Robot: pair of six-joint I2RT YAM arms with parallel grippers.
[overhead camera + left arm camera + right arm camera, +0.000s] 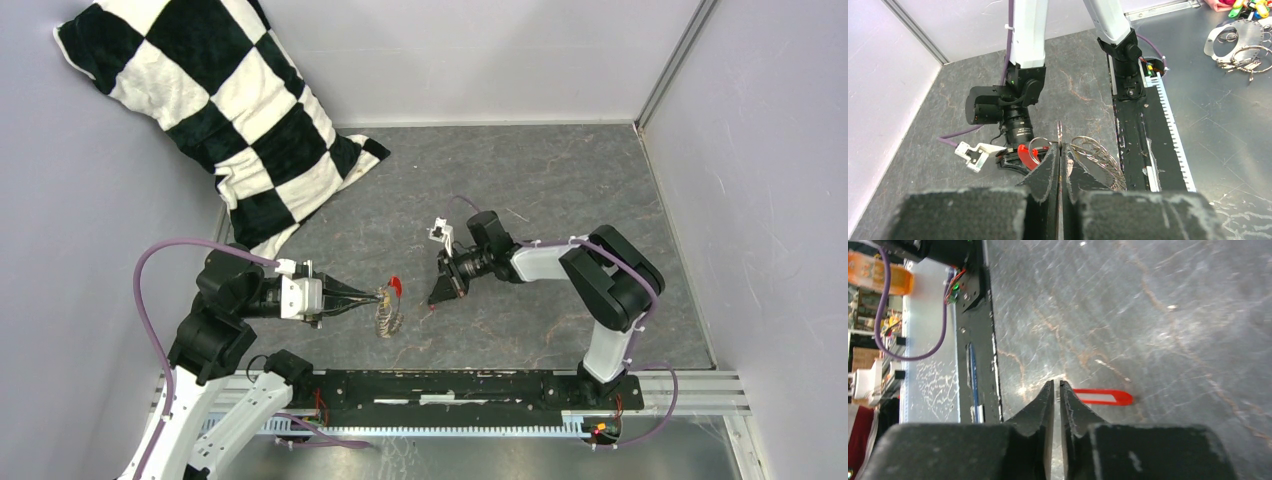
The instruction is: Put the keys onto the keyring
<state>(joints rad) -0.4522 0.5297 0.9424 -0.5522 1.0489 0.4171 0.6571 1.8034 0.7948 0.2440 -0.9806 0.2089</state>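
Grey mottled surface, walled on three sides. The left gripper reaches in level from the near left corner toward the middle of the near edge. Its fingers are pressed together and pinch the keyring by a thin metal edge that stands up between the tips. The ring's grey coils fan out from the grip on the near-edge side. The coils hang clear of the surface. A red arc sits on the keyring's far side, just beyond the left fingertips. The right gripper points down and toward the keyring, close to it but apart. Its fingers are parted by a narrow slit with nothing between them, tips low over the surface. A red key, flat and showing a pale slot, lies on the surface just beside the right fingertips, touching neither finger as far as can be seen. No yellow key can be made out on the grey surface. A checkered pillow leans in the far left corner. The black base rail runs along the near edge. Loose metal rings lie on the bench beyond that rail.
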